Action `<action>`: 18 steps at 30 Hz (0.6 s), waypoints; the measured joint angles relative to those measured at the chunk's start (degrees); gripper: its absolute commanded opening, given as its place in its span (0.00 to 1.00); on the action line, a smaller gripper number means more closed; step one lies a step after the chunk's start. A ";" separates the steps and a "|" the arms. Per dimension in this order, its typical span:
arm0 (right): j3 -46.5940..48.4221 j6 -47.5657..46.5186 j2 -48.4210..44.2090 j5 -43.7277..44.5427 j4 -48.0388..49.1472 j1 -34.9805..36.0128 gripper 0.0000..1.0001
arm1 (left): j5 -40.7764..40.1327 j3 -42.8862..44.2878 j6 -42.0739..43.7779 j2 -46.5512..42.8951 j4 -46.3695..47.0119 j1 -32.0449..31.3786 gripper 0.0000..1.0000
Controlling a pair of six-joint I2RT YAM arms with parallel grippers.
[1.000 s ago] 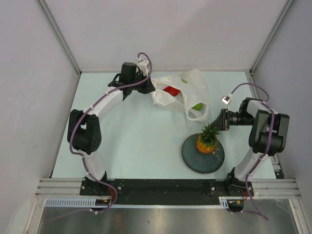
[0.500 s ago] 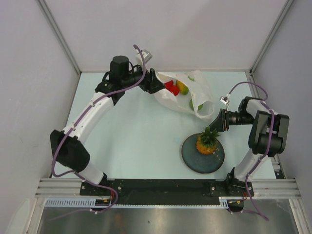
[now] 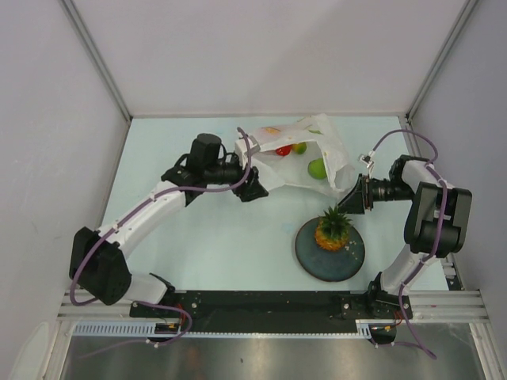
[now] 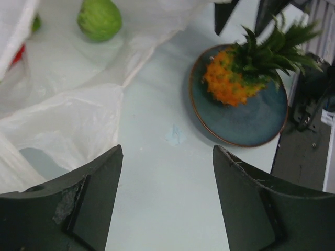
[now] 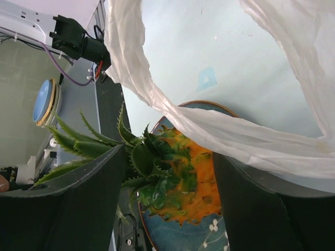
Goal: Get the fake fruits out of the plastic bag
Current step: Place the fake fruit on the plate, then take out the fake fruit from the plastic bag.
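The plastic bag (image 3: 279,169) lies slack at the back of the table, its mouth facing the plate. Through it show a red fruit (image 3: 283,150), a yellow-orange one (image 3: 299,147) and a green round one (image 3: 317,168). The pineapple (image 3: 333,229) stands on the dark plate (image 3: 342,265). My left gripper (image 3: 255,190) is open just in front of the bag's left side; the left wrist view shows bare table between its fingers (image 4: 94,209), with the bag (image 4: 63,120) and green fruit (image 4: 99,18) beyond. My right gripper (image 3: 351,196) is open at the bag's right corner. A bag strap (image 5: 235,136) drapes across its view above the pineapple (image 5: 183,183).
Grey walls close in the table on three sides. The plate (image 4: 246,123) sits front right, close to the right arm's base. A black rail runs along the near edge behind both arm bases.
My left gripper let go of the bag, opened and swung from its back-left corner to its front-left. My right gripper opened too. The bag sagged.
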 measured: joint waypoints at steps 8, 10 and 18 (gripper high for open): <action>3.43 2.03 -1.84 0.17 0.02 -1.60 0.88 | 0.76 -3.80 7.69 -3.63 0.50 -4.44 0.80; 5.03 2.84 -3.13 0.20 0.11 -2.10 0.88 | -0.83 -3.17 8.55 -3.65 0.42 -4.39 0.81; 11.43 5.05 -11.28 3.06 0.13 -2.82 0.86 | -5.57 4.20 4.74 -3.13 0.42 -4.02 0.75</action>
